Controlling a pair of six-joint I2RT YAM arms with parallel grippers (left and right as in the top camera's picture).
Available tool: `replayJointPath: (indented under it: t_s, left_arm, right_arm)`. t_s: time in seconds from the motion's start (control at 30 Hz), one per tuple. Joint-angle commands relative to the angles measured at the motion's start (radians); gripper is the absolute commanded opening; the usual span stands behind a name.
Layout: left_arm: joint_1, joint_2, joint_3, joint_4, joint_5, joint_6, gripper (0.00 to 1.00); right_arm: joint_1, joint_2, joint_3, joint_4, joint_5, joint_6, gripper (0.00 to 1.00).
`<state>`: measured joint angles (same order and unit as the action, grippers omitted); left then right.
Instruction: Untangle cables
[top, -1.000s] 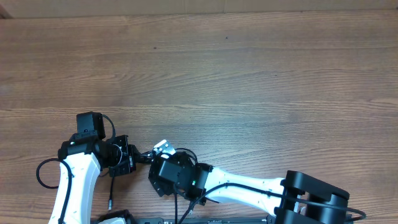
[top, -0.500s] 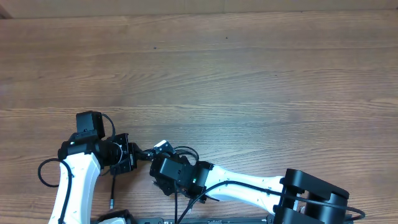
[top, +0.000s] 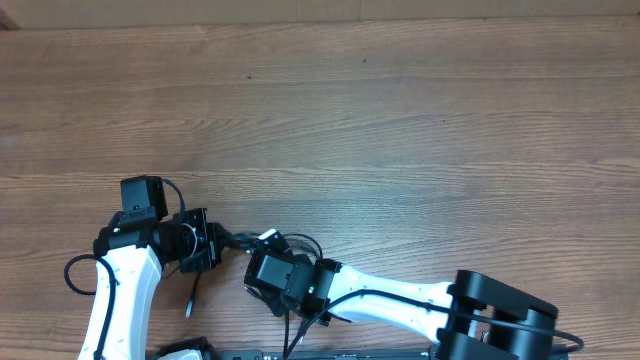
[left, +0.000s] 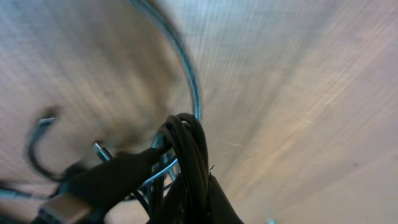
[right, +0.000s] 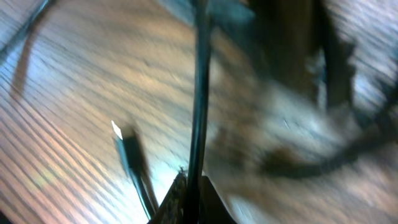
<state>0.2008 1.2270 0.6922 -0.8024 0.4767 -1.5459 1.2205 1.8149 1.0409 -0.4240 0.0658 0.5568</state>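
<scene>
Loose end: one plug end (top: 188, 310) is seen trailing from the bundle toward the near edge, lying on the surface (top: 400, 120).
Left claw (top: 213, 243): closed on the cables (left: 186, 155). In the left wrist view they are bunched at its tip as a thick looped clump, with several strands crossing.
Right claw (top: 258, 241): closed on a single cord (right: 199, 93), which runs straight out from its tip. The right wrist view is blurred, so finer detail cannot be made out.
Cables' place: they are held at the near-left part of the surface, between the two claws, which stand just beside each other.
Done: one strand is judged to have been singled out and pinched, with the clump anchored by the other claw.
Left: no cord is seen laid out apart on the far part of the surface. All three are judged yet to be drawn free and separated.
Progress: the task is judged to be at an early stage, with the tangle mostly intact.
</scene>
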Motion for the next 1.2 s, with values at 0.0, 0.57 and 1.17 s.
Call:
replayJointPath:
  t_s: [0.0, 0.57, 1.17]
  left_arm:
    - [0.002, -0.005, 0.011, 0.060, 0.021, -0.003, 0.04]
    - [0.002, -0.005, 0.011, 0.348, 0.105, -0.001, 0.04]
    - [0.002, -0.005, 0.011, 0.651, 0.314, 0.172, 0.04]
  right_arm:
    - [0.000, -0.141, 0.033, -0.074, 0.003, 0.023, 0.04]
    - [0.004, -0.581, 0.033, -0.535, -0.014, -0.004, 0.04]
    - [0.003, -0.573, 0.005, -0.541, -0.237, -0.269, 0.15]
